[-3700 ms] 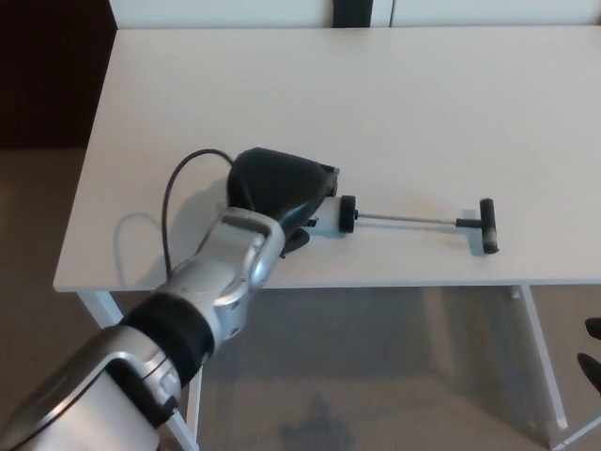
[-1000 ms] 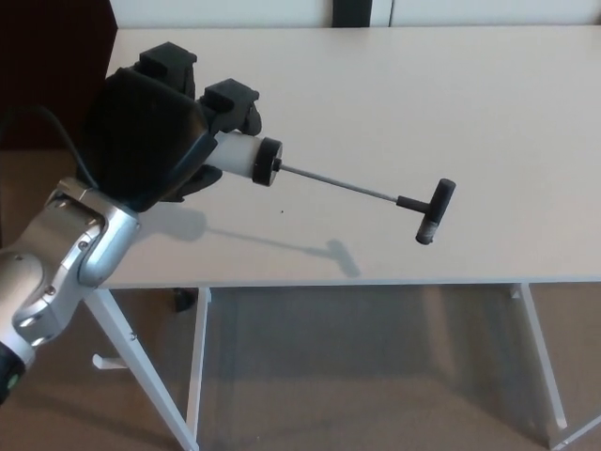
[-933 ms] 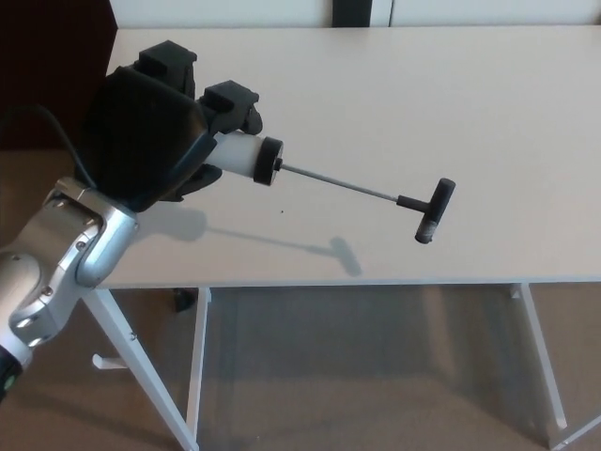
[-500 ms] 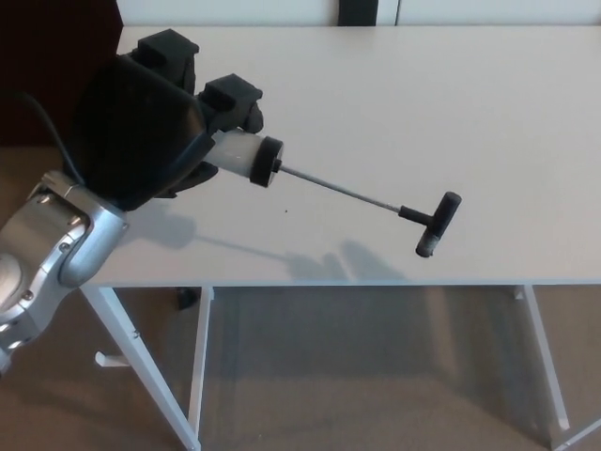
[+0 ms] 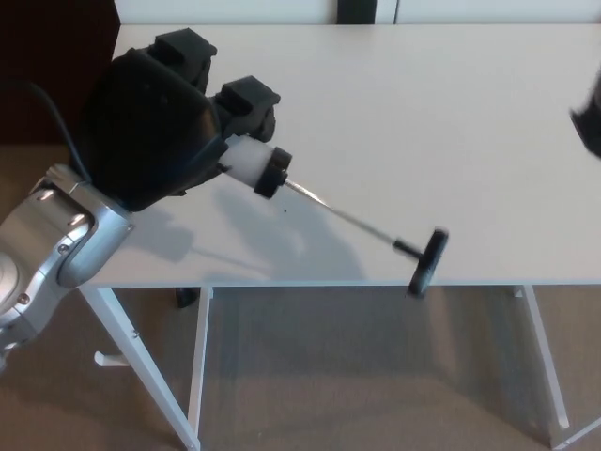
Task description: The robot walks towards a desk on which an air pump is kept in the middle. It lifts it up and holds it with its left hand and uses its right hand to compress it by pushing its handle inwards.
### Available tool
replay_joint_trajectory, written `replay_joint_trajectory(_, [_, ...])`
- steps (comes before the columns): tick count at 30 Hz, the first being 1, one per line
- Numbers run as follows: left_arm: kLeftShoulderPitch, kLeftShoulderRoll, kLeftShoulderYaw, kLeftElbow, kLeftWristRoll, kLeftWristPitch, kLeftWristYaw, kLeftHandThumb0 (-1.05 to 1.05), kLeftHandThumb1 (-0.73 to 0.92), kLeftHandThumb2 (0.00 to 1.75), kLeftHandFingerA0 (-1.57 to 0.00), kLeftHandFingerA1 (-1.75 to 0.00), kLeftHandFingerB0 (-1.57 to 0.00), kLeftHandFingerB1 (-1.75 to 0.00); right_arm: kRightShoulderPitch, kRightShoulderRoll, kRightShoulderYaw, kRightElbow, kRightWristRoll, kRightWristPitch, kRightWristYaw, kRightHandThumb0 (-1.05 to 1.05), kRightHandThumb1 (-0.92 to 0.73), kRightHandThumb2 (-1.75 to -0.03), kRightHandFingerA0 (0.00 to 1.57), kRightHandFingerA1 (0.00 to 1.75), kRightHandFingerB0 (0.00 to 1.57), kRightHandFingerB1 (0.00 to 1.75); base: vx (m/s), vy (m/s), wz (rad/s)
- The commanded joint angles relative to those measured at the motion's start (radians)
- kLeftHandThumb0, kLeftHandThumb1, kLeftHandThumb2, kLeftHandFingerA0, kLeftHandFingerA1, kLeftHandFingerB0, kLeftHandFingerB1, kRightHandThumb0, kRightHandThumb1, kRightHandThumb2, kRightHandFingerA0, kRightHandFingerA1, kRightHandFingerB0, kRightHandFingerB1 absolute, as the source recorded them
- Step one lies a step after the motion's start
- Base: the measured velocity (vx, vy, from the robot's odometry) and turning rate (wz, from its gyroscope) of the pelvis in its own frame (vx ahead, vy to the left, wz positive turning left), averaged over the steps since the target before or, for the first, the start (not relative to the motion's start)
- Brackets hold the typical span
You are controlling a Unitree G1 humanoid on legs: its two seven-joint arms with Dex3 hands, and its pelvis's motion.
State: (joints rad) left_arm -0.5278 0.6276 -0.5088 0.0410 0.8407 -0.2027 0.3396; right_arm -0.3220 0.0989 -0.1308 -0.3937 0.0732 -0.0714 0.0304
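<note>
My left hand is shut on the air pump, holding it above the white desk. The pump's white barrel with its black end cap sticks out of my fingers. Its thin metal rod runs down to the right, fully drawn out, and ends in a black T-handle hanging over the desk's front edge. A blurred dark part of my right hand shows at the right border, far from the handle; its fingers cannot be made out.
The desk's white legs stand below on a beige floor. A dark panel fills the upper left beside the desk. A black cable runs from my left wrist.
The pump has tilted, with its handle swinging down and toward me past the desk's front edge. My right hand has come into view at the right border.
</note>
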Motion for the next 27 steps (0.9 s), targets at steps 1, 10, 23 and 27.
replay_joint_trajectory(1, [0.017,-0.013,0.031,-0.011,0.001,-0.016,-0.077,-0.21,0.54,0.58,-0.83,-1.63,-0.87,-0.73,-0.031,0.083,-0.010,0.062,0.086,0.086,-0.094,-0.88,-0.82,-1.12,0.07,0.17,0.06,0.14,0.00,0.000,0.00])
replay_joint_trajectory(10, [0.012,-0.060,0.060,0.013,0.012,-0.008,-0.071,-0.18,0.55,0.54,-0.78,-1.69,-0.81,-0.74,-0.001,0.161,0.001,0.117,0.096,0.061,-0.117,-0.86,-0.82,-1.12,0.07,0.19,0.07,0.16,0.00,0.000,0.00])
replay_joint_trajectory(23, [-0.046,-0.070,0.133,0.091,0.012,-0.001,-0.091,-0.15,0.54,0.55,-0.79,-1.67,-0.86,-0.69,0.103,0.129,-0.011,0.170,0.125,0.012,-0.104,-0.80,-0.78,-1.09,0.06,0.23,0.06,0.21,0.00,0.000,0.00])
replay_joint_trajectory(27, [-0.059,-0.074,0.168,0.115,-0.026,-0.015,-0.099,-0.05,0.62,0.52,-0.75,-1.75,-0.66,-1.41,0.129,0.115,-0.015,0.180,0.144,0.000,-0.088,-0.83,-0.81,-1.10,0.07,0.21,0.07,0.19,0.00,0.000,0.00])
